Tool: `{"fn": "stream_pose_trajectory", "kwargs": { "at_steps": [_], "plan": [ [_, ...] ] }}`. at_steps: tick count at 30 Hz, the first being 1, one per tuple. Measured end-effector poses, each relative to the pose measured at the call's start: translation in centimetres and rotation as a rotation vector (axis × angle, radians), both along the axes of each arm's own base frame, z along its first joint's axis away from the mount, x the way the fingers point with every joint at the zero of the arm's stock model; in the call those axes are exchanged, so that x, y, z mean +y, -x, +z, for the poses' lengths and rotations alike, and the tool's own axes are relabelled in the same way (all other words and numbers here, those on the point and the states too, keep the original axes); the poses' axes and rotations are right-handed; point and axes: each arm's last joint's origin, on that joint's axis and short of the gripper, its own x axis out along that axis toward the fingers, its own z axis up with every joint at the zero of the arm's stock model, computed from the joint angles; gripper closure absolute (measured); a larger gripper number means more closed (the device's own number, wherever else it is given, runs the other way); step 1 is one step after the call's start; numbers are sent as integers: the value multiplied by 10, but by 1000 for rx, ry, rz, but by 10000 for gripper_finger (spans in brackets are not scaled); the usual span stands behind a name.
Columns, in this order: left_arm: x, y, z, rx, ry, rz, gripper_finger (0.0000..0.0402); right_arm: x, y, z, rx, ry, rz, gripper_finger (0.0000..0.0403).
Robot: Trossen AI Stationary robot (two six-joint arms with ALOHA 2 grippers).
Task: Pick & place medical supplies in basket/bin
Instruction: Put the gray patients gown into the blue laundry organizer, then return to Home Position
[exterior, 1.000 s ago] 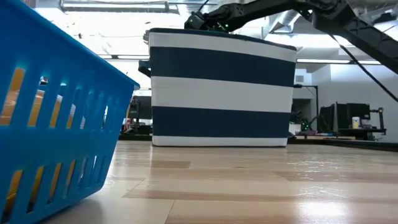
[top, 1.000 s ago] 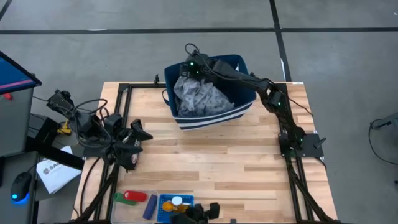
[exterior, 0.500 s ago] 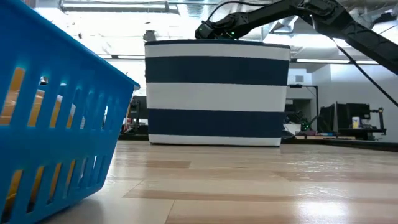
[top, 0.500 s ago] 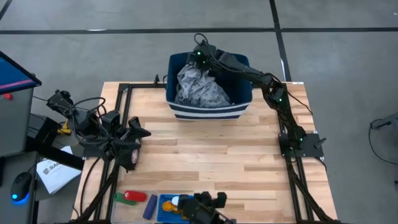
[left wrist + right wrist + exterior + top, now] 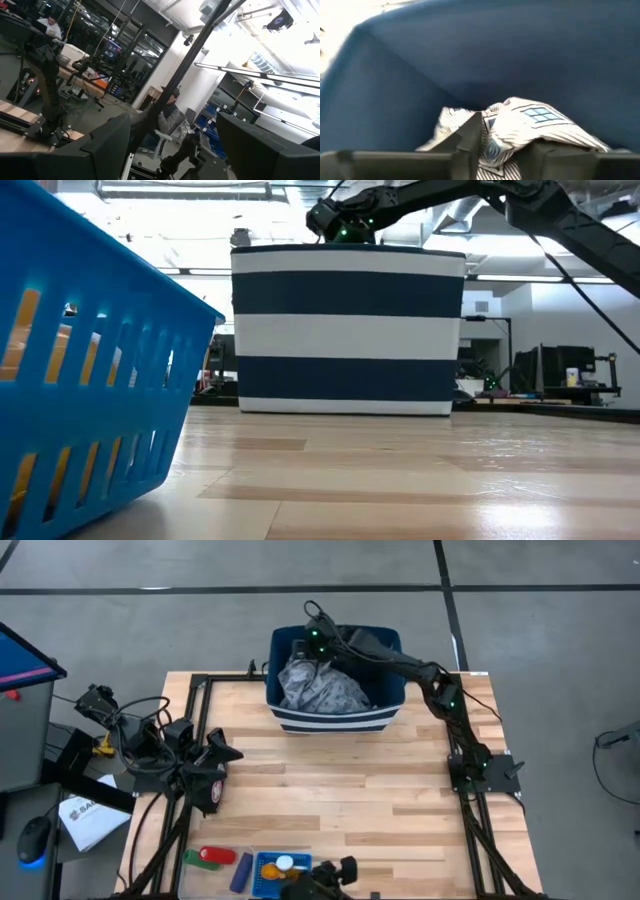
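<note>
Since the medical supplies are small, they should handle light and stiff, and I judge them easy to push away by a careless touch. At the near edge of the desk stands the blue basket (image 5: 259,878). In it lie an orange pill bottle (image 5: 268,868) and a white-capped one (image 5: 286,863). Just beside the basket, toward the left near corner, lie a dark violet piece (image 5: 241,872), then the red cylinder (image 5: 222,858) touching the flat green piece (image 5: 198,855).

The round ones have smooth plastic walls, so they may slip or roll. I would take each across the middle of its body, with the 2 fingers on opposite sides. The green piece lies flat and low, so its long edges look like the better hold.

Farther in, near the left edge, the left gripper (image 5: 222,753) waits above the desk, its fingers released wide and holding nothing.

At the far edge stands the navy striped tub (image 5: 335,722) with a crumpled cloth (image 5: 320,688) inside. The right gripper (image 5: 315,640) hangs over the tub. Its fingers stand a little apart with cloth showing between them; I cannot tell whether they touch it.
</note>
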Motion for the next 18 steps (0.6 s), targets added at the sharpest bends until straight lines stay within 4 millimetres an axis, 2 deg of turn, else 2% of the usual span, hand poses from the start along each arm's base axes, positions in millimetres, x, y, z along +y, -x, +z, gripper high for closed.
{"fn": "stream_pose_trajectory", "kwargs": {
  "at_steps": [4,8,13,18],
  "plan": [
    [0,0,0,-3,-4,-15,115,0,14,5,74,-27,-7,271],
    [-1,0,0,-4,-11,-32,115,5,31,30,114,8,11,219],
    [-1,0,-1,8,-25,-31,115,31,47,71,99,93,89,171],
    [5,6,-2,18,-108,29,115,64,72,114,101,148,234,159]
  ]
}}
